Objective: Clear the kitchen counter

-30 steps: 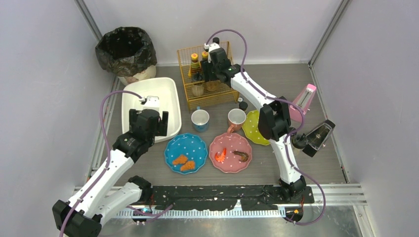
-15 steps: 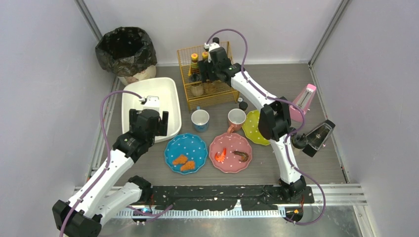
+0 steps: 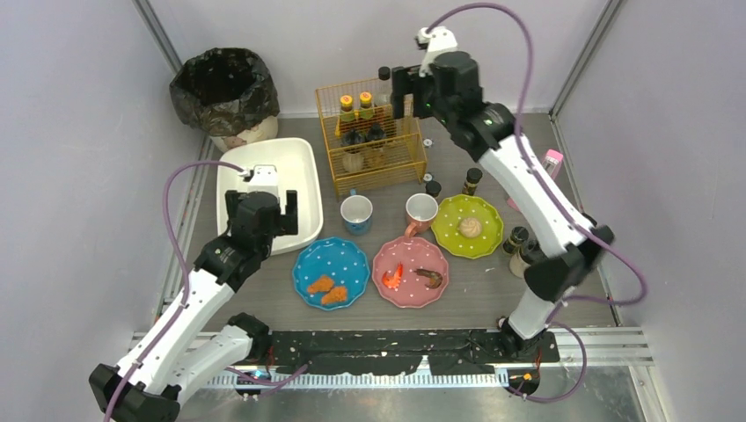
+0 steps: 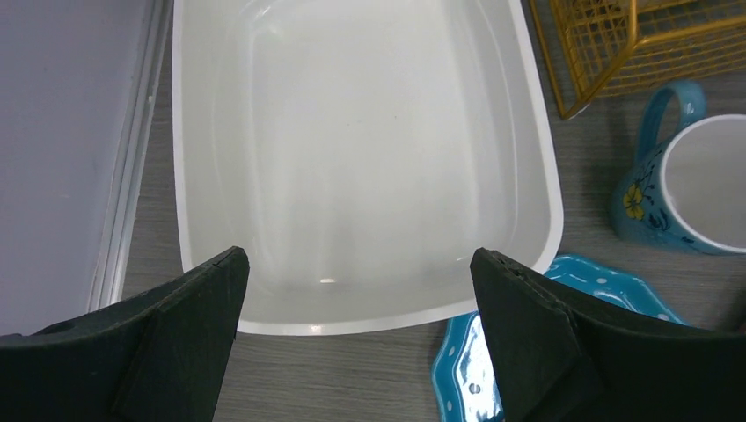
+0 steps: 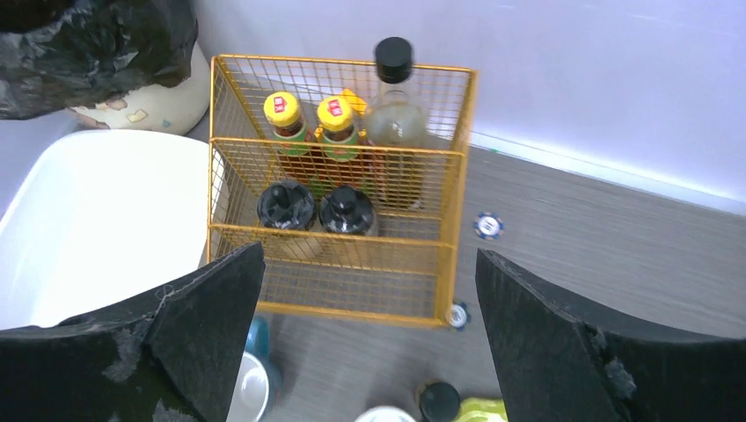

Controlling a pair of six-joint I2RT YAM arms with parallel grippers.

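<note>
Now, the kitchen counter (image 3: 466,309) was seen spread out beyond both arm bases, with dishes set across its middle. The left gripper (image 4: 356,262) was held wide apart over the near end of the white tub (image 4: 538,176), and nothing was gripped between its fingers. The right gripper (image 5: 369,255) was raised high at the back, likewise spread wide and empty, above the yellow wire basket (image 5: 339,264). Inside that basket two yellow-capped bottles (image 5: 281,110), a clear bottle with a black cap (image 5: 393,66) and two black-topped jars (image 5: 285,204) were stood upright. In front of the basket a blue mug (image 3: 356,214) and a pink mug (image 3: 421,211) were set side by side. Nearer the arms, fried pieces were carried on a blue plate (image 3: 303,259) and shrimp on a pink plate (image 3: 411,300). To their right a round bun was held on a green plate (image 3: 444,215). A bin lined with a black bag (image 3: 224,88) was placed behind the tub.
</note>
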